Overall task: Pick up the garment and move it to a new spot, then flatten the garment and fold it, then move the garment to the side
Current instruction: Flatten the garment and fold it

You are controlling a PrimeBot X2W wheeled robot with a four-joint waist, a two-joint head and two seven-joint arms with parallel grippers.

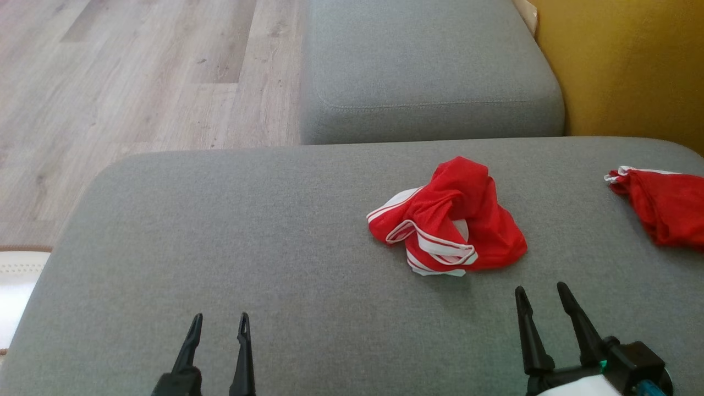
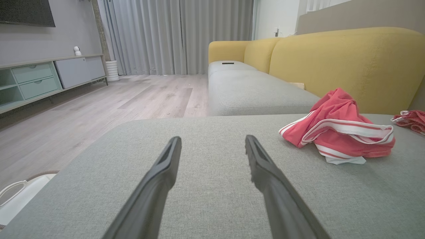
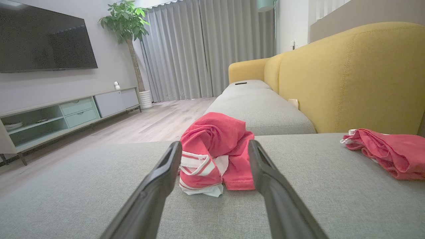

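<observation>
garment [image 1: 448, 223]: red, white trim, bunched in a heap on the grey cushion [image 1: 247, 231]; no clear long axis. lies straight ahead of the right jaws, just past their tips, centred on their gap. right jaws: wide, empty. left jaws: wide, empty; garment well off to their right. nearer arm, judged: right. other red cloth [image 1: 668, 206]: apart, further right.

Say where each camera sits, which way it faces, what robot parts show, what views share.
Head view: on the head, looking down at the cushion; left gripper and right gripper at bottom.
Left wrist view: on the left wrist, along the cushion toward curtains; own fingers.
Right wrist view: on the right wrist, facing the garment; own fingers.
Shared: the garment.
</observation>
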